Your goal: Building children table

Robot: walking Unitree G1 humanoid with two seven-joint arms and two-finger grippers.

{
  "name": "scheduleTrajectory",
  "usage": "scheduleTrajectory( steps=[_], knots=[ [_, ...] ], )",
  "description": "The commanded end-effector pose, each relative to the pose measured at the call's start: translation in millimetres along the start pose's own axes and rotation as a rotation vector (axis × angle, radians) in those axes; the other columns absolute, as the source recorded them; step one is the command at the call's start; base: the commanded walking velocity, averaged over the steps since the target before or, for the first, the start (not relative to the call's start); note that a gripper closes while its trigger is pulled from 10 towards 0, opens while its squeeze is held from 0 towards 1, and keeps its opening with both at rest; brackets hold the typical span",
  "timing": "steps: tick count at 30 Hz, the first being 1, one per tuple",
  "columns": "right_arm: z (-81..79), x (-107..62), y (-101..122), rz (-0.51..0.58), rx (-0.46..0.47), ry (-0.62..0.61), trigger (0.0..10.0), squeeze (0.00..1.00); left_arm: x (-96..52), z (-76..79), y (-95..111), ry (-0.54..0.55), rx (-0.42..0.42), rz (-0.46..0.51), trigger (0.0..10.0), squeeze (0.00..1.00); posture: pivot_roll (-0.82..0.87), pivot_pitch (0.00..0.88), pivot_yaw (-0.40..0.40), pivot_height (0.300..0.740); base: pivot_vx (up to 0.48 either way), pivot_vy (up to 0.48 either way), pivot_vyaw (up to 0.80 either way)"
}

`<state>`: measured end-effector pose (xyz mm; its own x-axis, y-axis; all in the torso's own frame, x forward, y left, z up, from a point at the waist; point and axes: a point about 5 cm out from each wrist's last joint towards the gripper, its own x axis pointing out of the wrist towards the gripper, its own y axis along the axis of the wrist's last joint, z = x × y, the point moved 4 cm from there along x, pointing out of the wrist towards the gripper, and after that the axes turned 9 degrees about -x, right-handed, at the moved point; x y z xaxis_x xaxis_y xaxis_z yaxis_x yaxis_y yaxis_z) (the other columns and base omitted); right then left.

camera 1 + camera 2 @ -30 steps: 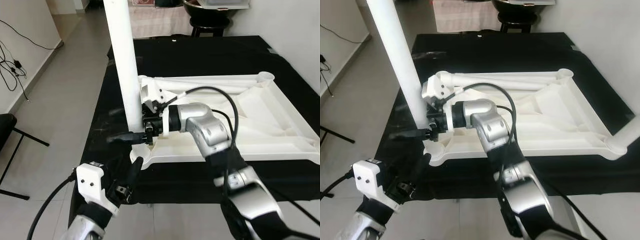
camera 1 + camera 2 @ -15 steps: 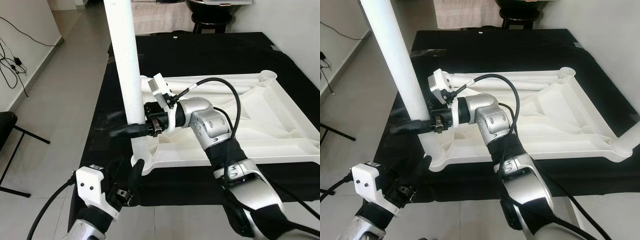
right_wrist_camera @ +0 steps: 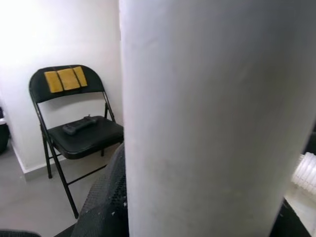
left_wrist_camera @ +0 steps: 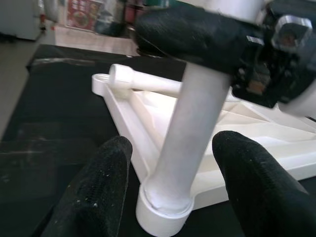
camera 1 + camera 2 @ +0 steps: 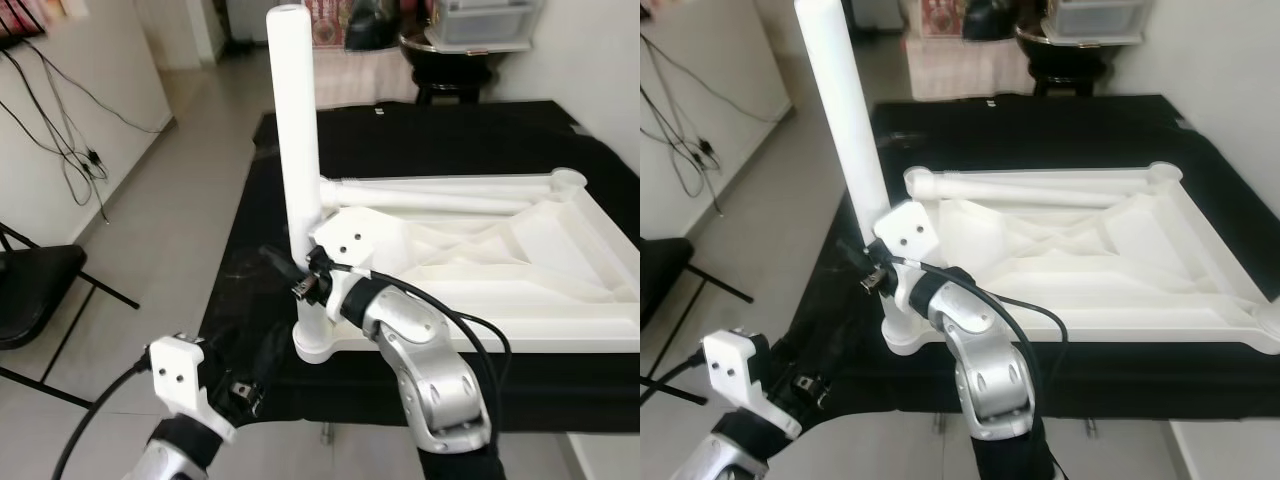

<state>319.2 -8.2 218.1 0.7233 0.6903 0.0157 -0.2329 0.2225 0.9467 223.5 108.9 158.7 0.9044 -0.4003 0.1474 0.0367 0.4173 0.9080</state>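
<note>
White table leg (image 5: 298, 150) stands upright at centre-left of the head views, long axis vertical, its foot seated in the corner socket (image 5: 318, 345) of the upside-down white tabletop (image 5: 520, 270), which lies on a black cloth (image 5: 440, 130) covering the work surface.

Right gripper (image 5: 300, 280) is about halfway up the leg, well above the socket, fingers closed round it from the tabletop side; right wrist view has the leg pressed close betw. the black fingers (image 3: 106, 197), w/ a folding chair (image 3: 74, 113) beyond. Left gripper (image 4: 170, 192) sits low at lower left of the head views, above the table top near its front edge; in its wrist view the fingers are spread, one each side of the leg's base, not touching it. So the leg lies straight ahead of the left fingers, and the right arm is the one actually on it.

A second leg (image 5: 430, 190) lies flat along the far rim.

Vs 1 s ago: the leg leaned away then, now reads vertical; right gripper grips from a diff. angle. Camera view has shifted too, so part of that may be viewpoint.
</note>
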Motion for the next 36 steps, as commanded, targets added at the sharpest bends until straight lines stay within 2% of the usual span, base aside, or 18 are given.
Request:
scheduleTrajectory(
  steps=[1,2,3,4,5,8,11,12,15,16,19,20,23,28,29,31,32,36],
  knots=[
    [-4.4,-0.1,-47.3,-0.201,0.043,-0.009,0.0,0.00,-1.2,-4.7,-5.0,0.009,0.006,-0.033,10.0,0.00,0.08,0.133,0.030,0.740,0.000,0.000,0.00],
    [-4.9,-0.3,-46.9,-0.203,0.043,-0.013,0.0,0.00,-1.0,-4.9,-5.0,0.009,0.006,-0.033,10.0,0.00,0.08,0.133,0.030,0.740,0.000,0.000,0.00],
    [-8.0,3.3,-40.3,-0.166,0.060,0.029,10.0,0.51,-1.2,-6.5,-4.0,0.024,0.009,-0.023,10.0,0.00,0.08,0.125,0.023,0.740,0.000,0.000,0.00],
    [-11.5,4.0,-34.4,-0.147,0.073,0.044,10.0,0.51,-1.4,-7.9,-3.2,0.034,0.010,-0.017,10.0,0.00,0.08,0.125,0.023,0.740,0.000,0.000,0.00],
    [-14.5,4.9,-26.7,-0.114,0.103,0.080,10.0,1.00,-1.4,-8.8,-2.5,0.040,0.012,-0.012,10.0,0.00,0.08,0.125,0.020,0.740,0.000,0.000,0.00],
    [-17.3,4.6,-19.4,-0.086,0.135,0.109,10.0,1.00,-1.3,-9.4,-2.1,0.043,0.012,-0.009,10.0,0.00,0.08,0.125,0.020,0.740,0.000,0.000,0.00],
    [-31.3,-1.2,10.8,0.108,0.100,0.453,10.0,1.00,-0.9,-8.3,-2.0,0.037,0.010,-0.006,10.0,0.00,0.08,0.124,0.014,0.740,0.000,0.000,0.00],
    [-31.3,-1.2,10.8,0.108,0.100,0.453,10.0,1.00,-0.9,-8.3,-2.0,0.037,0.010,-0.006,10.0,0.00,0.08,0.124,0.014,0.740,0.000,0.000,0.00],
    [-33.1,-7.2,18.5,0.168,0.054,0.606,10.0,1.00,-0.6,-7.4,-2.1,0.034,0.009,-0.006,10.0,0.00,0.09,0.127,0.011,0.740,0.000,0.000,0.00],
    [-31.4,-8.6,18.2,0.176,0.001,0.678,10.0,0.40,-0.4,-6.3,-2.2,0.032,0.008,-0.006,10.0,0.00,0.10,0.128,0.008,0.740,0.000,0.000,0.00],
    [-29.9,-9.7,17.5,0.179,-0.036,0.724,10.0,0.40,-0.4,-5.6,-2.3,0.031,0.007,-0.005,10.0,0.00,0.10,0.128,0.008,0.740,0.000,0.000,0.00],
    [-25.9,-8.8,17.3,0.179,-0.060,0.789,10.0,0.00,-0.7,-4.2,-2.3,0.031,0.007,-0.005,10.0,0.00,0.10,0.135,0.003,0.740,0.000,0.000,0.00],
    [-16.5,-2.2,20.9,0.182,-0.067,0.881,10.0,0.00,-2.2,-1.4,-2.5,0.034,0.004,-0.004,10.0,0.00,0.12,0.147,-0.001,0.740,0.000,0.000,0.00],
    [-9.6,8.1,27.7,0.188,-0.057,0.932,10.0,0.00,-4.7,2.6,-3.1,0.036,0.001,-0.006,10.0,0.00,0.13,0.160,-0.006,0.740,0.000,0.000,0.00],
    [-9.1,8.7,28.9,0.192,-0.052,0.958,1.9,0.00,-5.6,3.8,-3.3,0.036,0.000,-0.007,10.0,0.00,0.13,0.165,-0.006,0.740,0.000,0.000,0.00],
    [-8.6,9.2,30.1,0.198,-0.043,0.979,1.9,0.00,-6.3,4.6,-3.4,0.036,0.000,-0.008,10.0,0.00,0.13,0.167,-0.006,0.740,0.000,0.000,0.00],
    [-8.4,8.6,30.7,0.201,-0.033,0.997,0.0,0.00,-6.9,5.3,-3.5,0.035,-0.002,-0.009,10.0,0.00,0.13,0.171,-0.007,0.740,0.000,0.000,0.00],
    [-7.6,5.2,29.0,0.209,-0.016,1.069,0.0,0.00,-8.3,7.1,-3.9,0.034,-0.004,-0.012,10.0,0.00,0.14,0.179,-0.006,0.740,0.000,0.000,0.00]
  ],
)
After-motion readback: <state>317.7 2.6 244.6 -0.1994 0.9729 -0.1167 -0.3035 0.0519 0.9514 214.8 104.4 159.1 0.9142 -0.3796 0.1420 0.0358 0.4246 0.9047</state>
